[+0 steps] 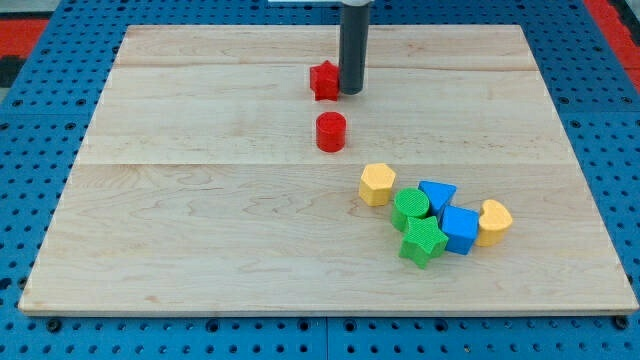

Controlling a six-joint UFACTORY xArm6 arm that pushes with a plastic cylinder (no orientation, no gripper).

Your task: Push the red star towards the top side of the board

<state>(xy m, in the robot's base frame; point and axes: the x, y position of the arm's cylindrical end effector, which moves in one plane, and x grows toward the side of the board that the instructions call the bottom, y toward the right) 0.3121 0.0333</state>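
my tip (351,92) touching right edge of small red star block (324,81), upper middle of wooden board (200,200), no jaws on rod, rod top cut off by frame, star's right points hidden

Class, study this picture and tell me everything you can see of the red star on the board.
The red star is a small chunky block of matte red, plastic-looking material, lying flat on the wooden board in its upper middle part. My tip stands right against its right side, seemingly touching it. The red cylinder sits apart just below it; no other block is close.
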